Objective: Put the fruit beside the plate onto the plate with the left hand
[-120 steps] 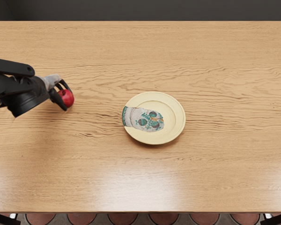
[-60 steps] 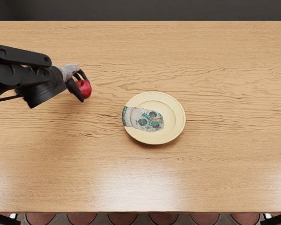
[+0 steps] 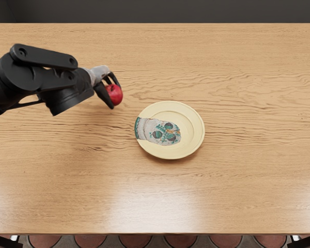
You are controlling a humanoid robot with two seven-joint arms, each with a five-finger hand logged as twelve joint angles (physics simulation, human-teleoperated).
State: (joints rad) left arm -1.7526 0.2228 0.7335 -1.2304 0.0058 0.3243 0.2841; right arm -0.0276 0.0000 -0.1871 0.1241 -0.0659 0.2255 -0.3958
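Fingers of the left hand [image 3: 104,83] partly hide the red fruit [image 3: 115,95].

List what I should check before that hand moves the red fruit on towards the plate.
1. Grip: the left hand is closed around the fruit - ok.
2. Fruit above the plate: it is left of the rim - not ok.
3. Plate free for the fruit: only its painted pattern shows - ok.
4. Fruit high enough above the table to pass over the rim - cannot tell.
5. Right arm out of the way: it is out of view - cannot tell.
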